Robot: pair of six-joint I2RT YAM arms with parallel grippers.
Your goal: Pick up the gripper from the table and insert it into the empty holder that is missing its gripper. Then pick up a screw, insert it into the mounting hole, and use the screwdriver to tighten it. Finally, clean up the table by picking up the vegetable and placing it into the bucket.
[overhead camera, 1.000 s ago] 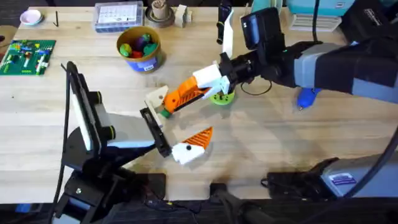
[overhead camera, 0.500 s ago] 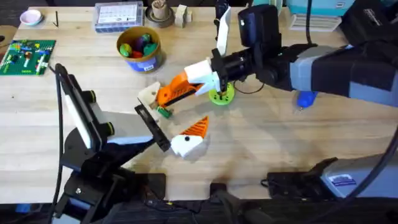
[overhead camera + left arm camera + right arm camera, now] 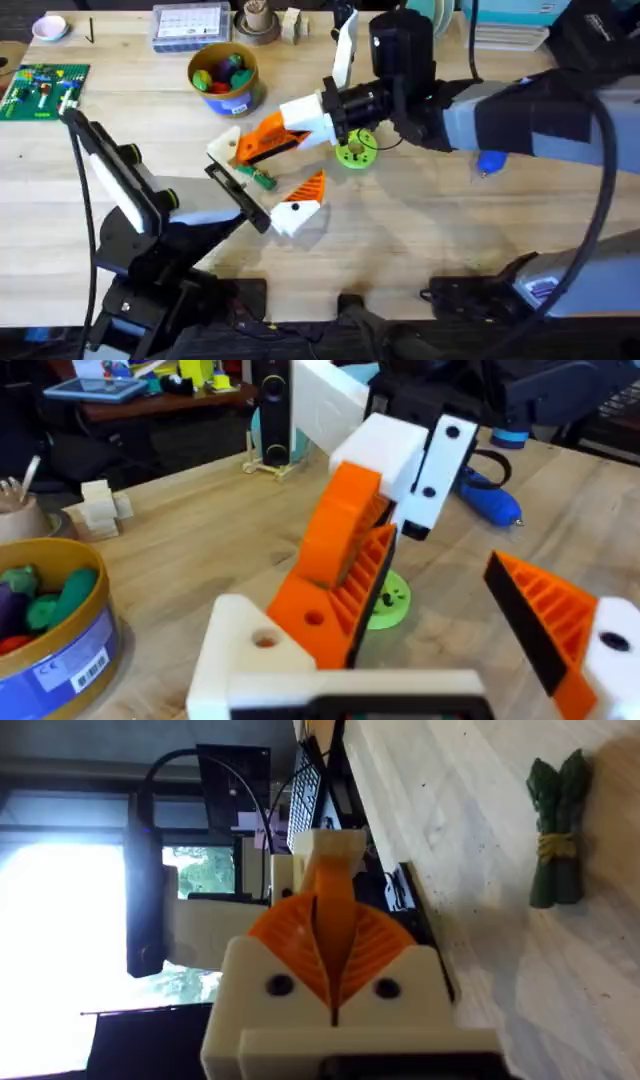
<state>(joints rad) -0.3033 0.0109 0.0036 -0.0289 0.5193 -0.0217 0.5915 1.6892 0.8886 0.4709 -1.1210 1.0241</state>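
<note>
One straight push: right gripper (image 3: 258,146), clamped on the gripper (image 3: 318,622), seats it squarely in the holder (image 3: 245,657) of the wide-open, empty left gripper (image 3: 262,176).

Pale wood-grain tabletop (image 3: 450,230). Round yellow-rimmed bucket (image 3: 226,76) with blue lower band and white label. Dark green bundled toy vegetable (image 3: 556,828), yellow tie at the middle. Blue pen-shaped screwdriver (image 3: 490,161). Solid orange ribbed wedge gripper (image 3: 343,575). Lime-green holed disc (image 3: 356,153).
</note>
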